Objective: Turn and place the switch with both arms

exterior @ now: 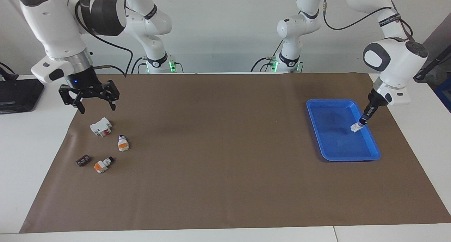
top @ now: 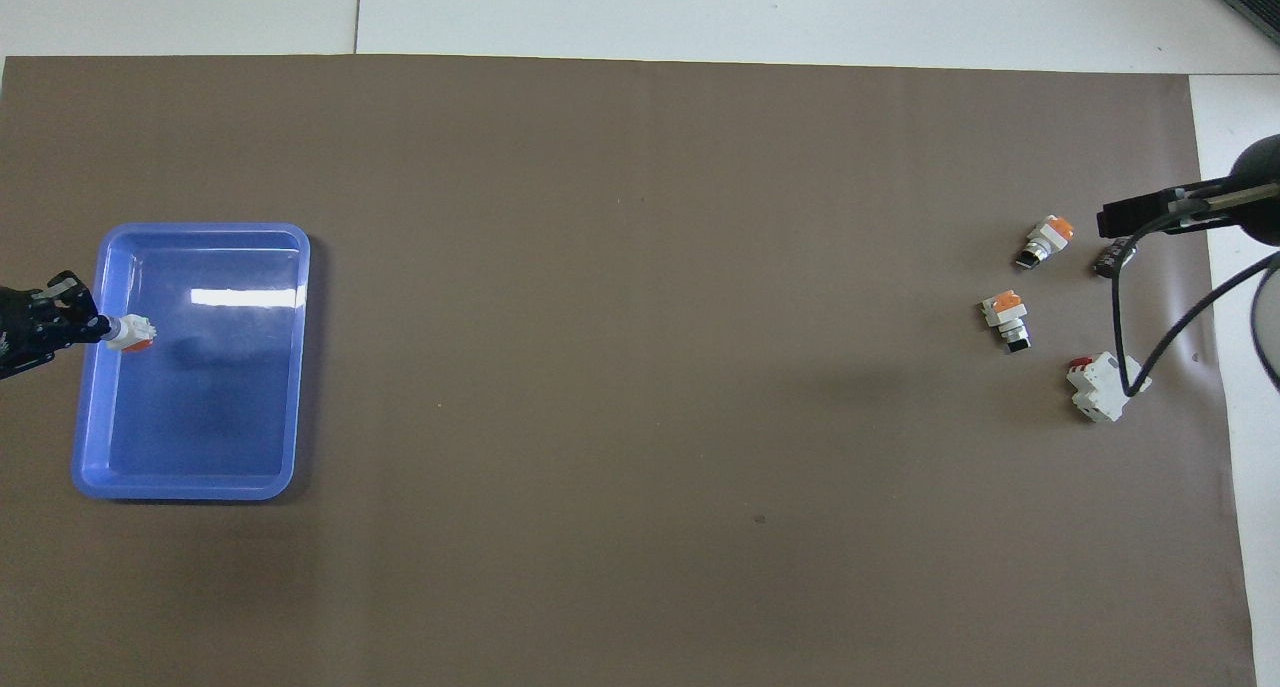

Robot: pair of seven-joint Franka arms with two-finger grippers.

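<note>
My left gripper (exterior: 361, 123) is shut on the knob end of a switch (exterior: 356, 128), a small white block with an orange face. It holds the switch in the air over the blue tray (exterior: 373, 148), by the rim toward the left arm's end. The overhead view shows this switch (top: 133, 334), the left gripper (top: 98, 327) and the tray (top: 300, 367). Two more switches (exterior: 123, 143) (exterior: 103, 165) lie on the brown mat at the right arm's end. My right gripper (exterior: 97, 106) is open and empty, in the air over the mat just by the larger white block (exterior: 100, 126).
A small flat dark-brown piece (exterior: 83, 160) lies beside the switch that is farther from the robots. A black device (exterior: 17, 94) sits on the white table past the mat at the right arm's end. The brown mat (exterior: 225, 147) covers most of the table.
</note>
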